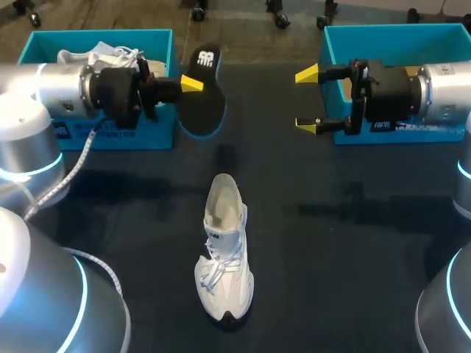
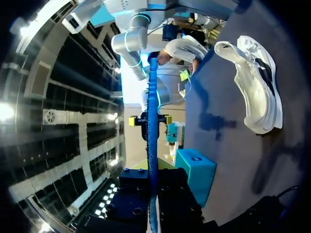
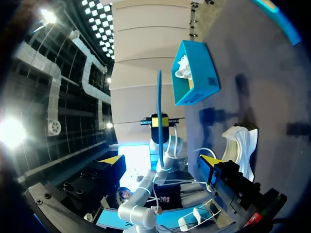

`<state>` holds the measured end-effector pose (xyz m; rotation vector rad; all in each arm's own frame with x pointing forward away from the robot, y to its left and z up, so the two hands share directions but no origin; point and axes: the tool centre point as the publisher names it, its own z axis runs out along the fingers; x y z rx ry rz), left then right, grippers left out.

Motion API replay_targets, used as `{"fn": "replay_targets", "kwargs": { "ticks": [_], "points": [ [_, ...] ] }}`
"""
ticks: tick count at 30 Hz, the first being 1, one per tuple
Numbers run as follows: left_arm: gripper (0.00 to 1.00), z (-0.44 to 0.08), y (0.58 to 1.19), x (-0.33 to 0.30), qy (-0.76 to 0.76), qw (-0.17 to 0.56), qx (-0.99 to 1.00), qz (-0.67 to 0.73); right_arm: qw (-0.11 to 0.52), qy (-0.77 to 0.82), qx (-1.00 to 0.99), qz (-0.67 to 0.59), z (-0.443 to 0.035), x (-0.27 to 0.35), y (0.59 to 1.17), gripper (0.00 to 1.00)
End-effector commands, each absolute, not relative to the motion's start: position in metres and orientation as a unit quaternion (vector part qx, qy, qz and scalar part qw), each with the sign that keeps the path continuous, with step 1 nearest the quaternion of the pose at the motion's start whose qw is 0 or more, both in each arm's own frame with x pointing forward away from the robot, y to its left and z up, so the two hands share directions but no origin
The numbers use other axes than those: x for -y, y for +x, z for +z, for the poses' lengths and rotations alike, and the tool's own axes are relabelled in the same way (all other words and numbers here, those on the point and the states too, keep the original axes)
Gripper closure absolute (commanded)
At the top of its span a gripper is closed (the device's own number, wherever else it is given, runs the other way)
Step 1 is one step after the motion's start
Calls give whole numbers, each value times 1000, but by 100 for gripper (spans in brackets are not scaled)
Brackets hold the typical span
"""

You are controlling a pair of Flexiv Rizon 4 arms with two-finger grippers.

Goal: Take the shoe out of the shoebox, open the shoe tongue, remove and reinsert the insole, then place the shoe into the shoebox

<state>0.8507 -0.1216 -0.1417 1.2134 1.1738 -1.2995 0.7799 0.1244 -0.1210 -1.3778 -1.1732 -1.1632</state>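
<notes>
A white shoe (image 1: 224, 250) stands upright on the black table, toe toward me, with its tongue pulled up. My left gripper (image 1: 193, 84) is held in the air in front of the left blue shoebox (image 1: 140, 136), shut on the black insole (image 1: 203, 110), which it grips on edge. In the left wrist view the insole (image 2: 153, 141) shows as a thin blue strip rising from between that gripper's fingers (image 2: 153, 182), with the shoe (image 2: 257, 87) off to the side. My right gripper (image 1: 307, 99) faces the insole from the right, open and apart from it. The right wrist view shows the insole (image 3: 159, 109) ahead of its open gripper (image 3: 160, 160).
The left shoebox holds a white shoe or paper (image 1: 103, 53). A second blue box (image 1: 397, 37) stands at the back right, behind my right arm. Both boxes sit near the table's far edge.
</notes>
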Motion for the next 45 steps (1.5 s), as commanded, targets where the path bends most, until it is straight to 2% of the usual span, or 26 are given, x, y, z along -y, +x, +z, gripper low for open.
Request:
{"fn": "replay_targets", "kwargs": {
  "ticks": [1,15,18,45],
  "points": [
    [100,-139,847,136,517,501,-465,-515,475,-564,479,-476,-122,-126,780,0],
    [100,-140,823,172,523,514,-452,-508,450,-579,494,-467,-132,-143,770,0],
    [100,-138,820,175,523,520,-452,-501,428,-606,490,-457,-133,-138,766,0],
    [100,-144,834,201,511,524,-476,-488,410,-556,554,-464,-144,-162,777,0]
  ]
}}
